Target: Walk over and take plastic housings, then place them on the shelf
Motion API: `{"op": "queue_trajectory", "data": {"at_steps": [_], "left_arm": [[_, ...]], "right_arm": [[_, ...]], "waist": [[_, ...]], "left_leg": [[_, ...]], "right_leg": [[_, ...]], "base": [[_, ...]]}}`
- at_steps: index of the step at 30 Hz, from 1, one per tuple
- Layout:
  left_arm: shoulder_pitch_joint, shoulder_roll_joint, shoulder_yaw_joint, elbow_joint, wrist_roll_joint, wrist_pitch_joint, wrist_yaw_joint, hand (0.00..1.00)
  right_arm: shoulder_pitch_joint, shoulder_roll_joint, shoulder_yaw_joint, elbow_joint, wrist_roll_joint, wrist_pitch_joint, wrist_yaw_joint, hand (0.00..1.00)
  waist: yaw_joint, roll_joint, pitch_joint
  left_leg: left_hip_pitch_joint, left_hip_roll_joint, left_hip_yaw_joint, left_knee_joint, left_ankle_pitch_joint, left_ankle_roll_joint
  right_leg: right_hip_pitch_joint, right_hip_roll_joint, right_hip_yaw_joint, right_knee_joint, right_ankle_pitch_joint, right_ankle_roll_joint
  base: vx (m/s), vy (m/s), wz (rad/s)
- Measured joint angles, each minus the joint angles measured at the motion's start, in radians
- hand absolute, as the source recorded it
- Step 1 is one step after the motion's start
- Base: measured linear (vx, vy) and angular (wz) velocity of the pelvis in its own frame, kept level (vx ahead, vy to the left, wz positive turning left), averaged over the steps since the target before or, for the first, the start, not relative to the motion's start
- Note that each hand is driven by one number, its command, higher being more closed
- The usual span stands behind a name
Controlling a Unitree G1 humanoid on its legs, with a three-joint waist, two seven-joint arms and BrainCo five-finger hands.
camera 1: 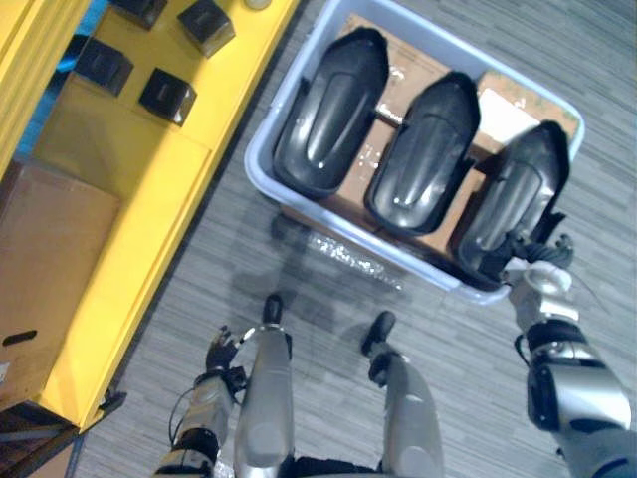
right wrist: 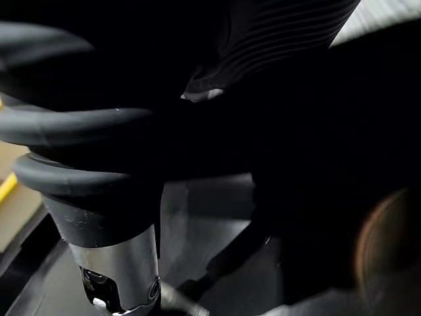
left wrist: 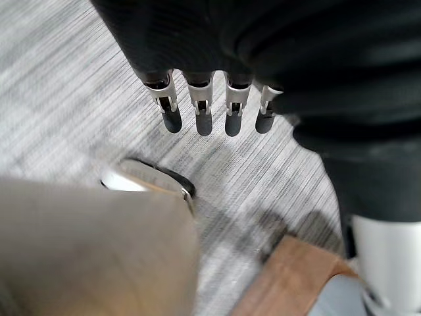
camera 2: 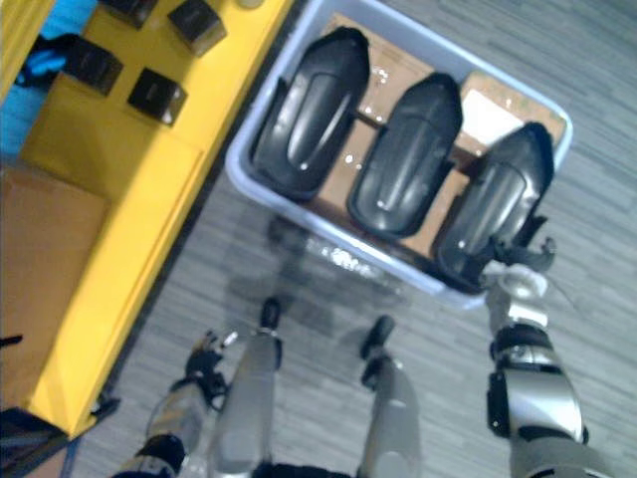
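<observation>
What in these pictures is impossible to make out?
- Whether the right hand has hold of the rightmost housing: its dark cover blocks the right wrist view, and it is too small in the eye views.
- The bin's floor: the housings and cardboard cover it.
- The farthest black box on the yellow shelf: cut off by the left eye view's top edge.

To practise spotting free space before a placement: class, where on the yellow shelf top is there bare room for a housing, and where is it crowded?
Bare: the yellow shelf top between the small black boxes and the brown carton. Crowded: the end with those boxes, and the blue bin, packed with three plastic housings.
</observation>
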Motion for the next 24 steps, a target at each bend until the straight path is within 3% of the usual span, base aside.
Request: {"op": "queue_trajectory", "data": {"at_steps": [3,4,12,19,24], "left_arm": [[0.0,-0.019,0.018,-0.017,-0.001,-0.001,-0.01,0.0],[0.0,-0.02,0.018,-0.019,-0.001,-0.001,-0.012,0.0],[0.003,-0.029,0.027,-0.04,0.0,-0.041,-0.032,0.0],[0.005,-0.04,0.027,-0.054,-0.005,-0.05,-0.031,0.0],[0.013,-0.043,0.042,-0.054,-0.03,-0.05,-0.033,0.0]], "right_arm": [[-0.011,-0.004,0.002,-0.056,-0.01,0.01,-0.006,0.0],[-0.013,-0.005,0.005,-0.069,-0.011,0.017,-0.007,1.0],[-0.02,-0.073,0.029,-0.098,-0.059,0.113,0.027,1.0],[-0.021,-0.075,0.084,-0.103,-0.072,0.137,0.097,1.0],[-0.02,-0.065,0.086,-0.104,-0.112,0.146,0.107,1.0]], "waist": [[-0.003,0.005,0.002],[-0.003,0.006,0.002],[-0.01,0.006,0.002],[-0.007,0.007,0.002],[-0.006,0.006,0.002]], "left_leg": [[-0.026,-0.006,-0.001,0.021,0.0,0.0],[-0.031,-0.006,0.0,0.028,0.0,0.0],[-0.067,-0.004,0.002,0.066,-0.005,0.008],[-0.066,0.004,0.001,0.08,-0.008,0.013],[-0.067,0.005,0.001,0.087,-0.008,0.013]], "right_leg": [[-0.027,-0.014,-0.001,0.039,-0.015,0.001],[-0.031,-0.016,-0.001,0.046,-0.018,0.001],[-0.073,-0.031,-0.001,0.111,-0.045,-0.005],[-0.072,-0.026,-0.002,0.128,-0.049,-0.01],[-0.07,-0.026,-0.002,0.128,-0.049,-0.009]], "base": [[-0.02,0.009,0.1],[-0.01,0.008,0.07],[-0.04,0.003,0.03],[-0.04,-0.014,0.0],[-0.01,-0.002,0.0]]}}
